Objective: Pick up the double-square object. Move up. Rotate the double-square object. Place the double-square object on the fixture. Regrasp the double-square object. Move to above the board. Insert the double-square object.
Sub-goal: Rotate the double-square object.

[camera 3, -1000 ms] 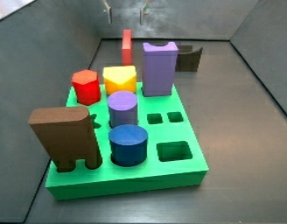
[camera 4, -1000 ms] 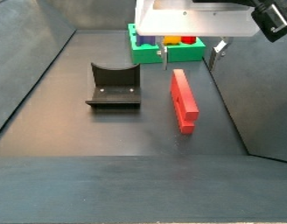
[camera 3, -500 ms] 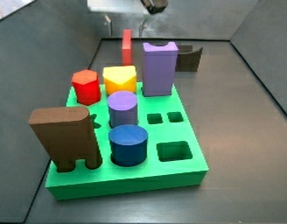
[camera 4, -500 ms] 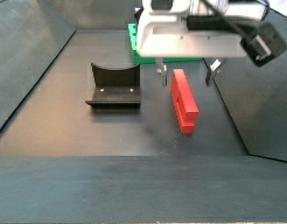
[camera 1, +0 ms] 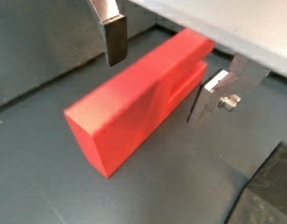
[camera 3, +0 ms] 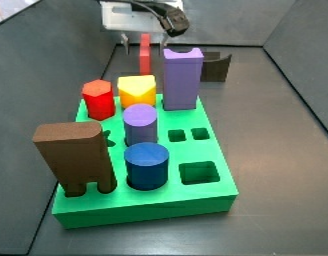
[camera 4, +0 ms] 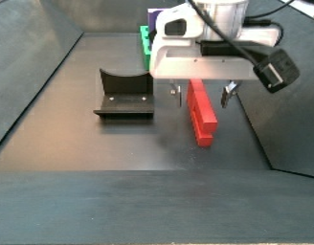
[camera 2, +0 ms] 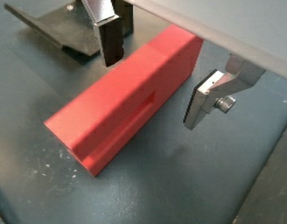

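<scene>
The double-square object [camera 4: 202, 117] is a flat salmon block lying on the dark floor; it also shows behind the board in a side view [camera 3: 145, 52]. My gripper [camera 4: 201, 100] is open and low over its middle. In both wrist views the gripper [camera 1: 156, 87] [camera 2: 152, 92] straddles the block [camera 1: 134, 114] [camera 2: 111, 109], one finger on each long side, with a gap to each. The fixture [camera 4: 123, 94] stands apart from the block and empty; it also shows in a wrist view [camera 2: 64, 31]. The green board [camera 3: 194, 190] lies beyond.
On the board stand a big brown notched block [camera 3: 76, 155], a tall purple block [camera 3: 182, 78], a red hexagonal peg [camera 3: 97, 97], a yellow peg [camera 3: 137, 90], a purple cylinder [camera 3: 140, 125] and a blue cylinder [camera 3: 147, 165]. Grey walls enclose the floor.
My gripper has come down from above onto the salmon block, so its open fingers now flank the block. The block and the fixture have not moved.
</scene>
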Available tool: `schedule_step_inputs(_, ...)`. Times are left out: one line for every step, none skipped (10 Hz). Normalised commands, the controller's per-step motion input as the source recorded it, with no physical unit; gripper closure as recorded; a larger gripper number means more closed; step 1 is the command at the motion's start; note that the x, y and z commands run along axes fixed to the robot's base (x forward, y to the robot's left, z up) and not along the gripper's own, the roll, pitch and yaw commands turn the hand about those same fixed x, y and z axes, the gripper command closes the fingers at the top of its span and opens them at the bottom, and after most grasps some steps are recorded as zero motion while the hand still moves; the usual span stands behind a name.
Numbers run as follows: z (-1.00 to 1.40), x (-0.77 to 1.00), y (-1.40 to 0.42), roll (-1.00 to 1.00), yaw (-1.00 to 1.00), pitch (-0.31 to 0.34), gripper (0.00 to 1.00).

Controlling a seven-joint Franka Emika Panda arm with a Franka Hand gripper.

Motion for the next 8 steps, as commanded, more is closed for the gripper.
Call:
schedule_step_inputs(-0.66, 0.05, 0.02, -0.17, 0.0, -0.062, 0.0)
schedule_step_inputs(-0.55, 0.05, 0.02, -0.18, 0.0, -0.065, 0.0)
schedule_step_inputs(-0.47, 0.04, 0.02, -0.18, -0.01, -0.078, 0.0)
schedule_step_inputs(-0.41, 0.04, 0.02, -0.18, -0.01, -0.082, 0.0)
schedule_step_inputs(-0.31, 0.04, 0.03, -0.19, -0.01, -0.086, 0.0)
schedule_step_inputs(-0.21, 0.04, 0.03, -0.2, -0.01, -0.086, 0.0)
schedule_step_inputs(-0.15, 0.02, 0.03, -0.2, -0.02, -0.078, 0.0)
schedule_step_inputs(-0.15, 0.02, 0.02, -0.2, -0.02, -0.077, 0.0)
